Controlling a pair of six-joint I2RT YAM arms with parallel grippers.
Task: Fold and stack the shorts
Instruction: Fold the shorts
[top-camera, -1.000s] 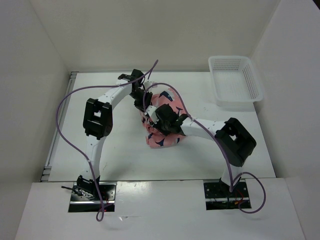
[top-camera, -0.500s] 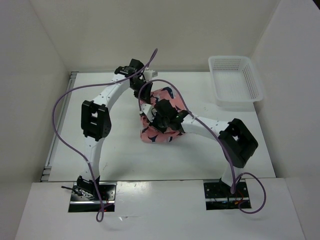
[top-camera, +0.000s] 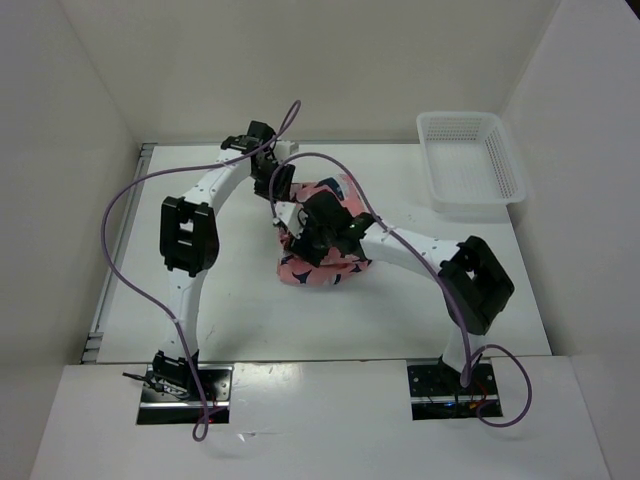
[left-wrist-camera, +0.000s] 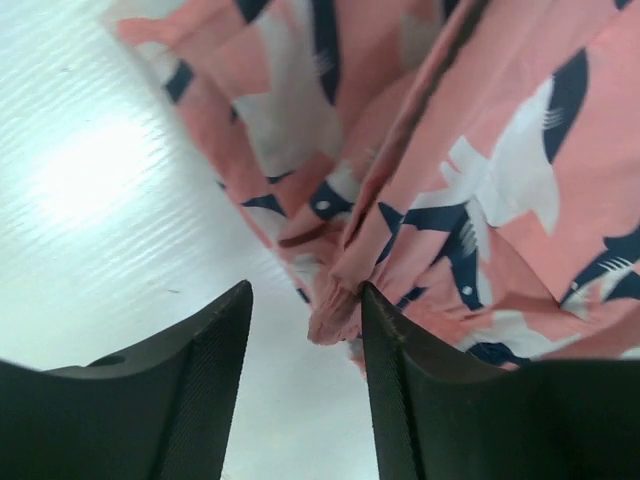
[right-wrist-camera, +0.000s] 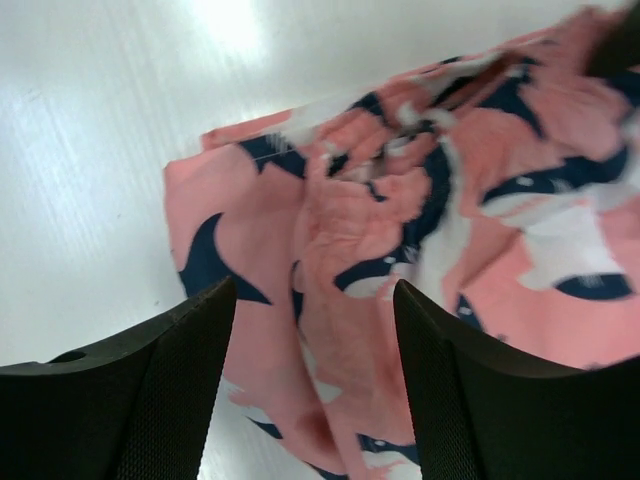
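The shorts (top-camera: 316, 274), salmon-pink with navy and white fish shapes, lie bunched in a heap at the middle of the white table. My left gripper (top-camera: 278, 192) hangs at the heap's back-left edge. In the left wrist view its jaws (left-wrist-camera: 305, 300) stand open over bare table, and a hem of the shorts (left-wrist-camera: 480, 170) touches the tip of the right finger (left-wrist-camera: 400, 350). My right gripper (top-camera: 306, 240) hovers over the heap's left half. Its jaws (right-wrist-camera: 312, 300) are open, with crumpled shorts (right-wrist-camera: 350, 230) below them and nothing clamped.
A white mesh basket (top-camera: 520, 172) stands at the back right corner of the table. White walls close in the table on the left, back and right. Purple cables (top-camera: 125, 230) loop over both arms.
Both grippers have opened and let go of the cloth. The left gripper drew back toward the far left. The shorts settled into a lower heap, shifted slightly to the left.
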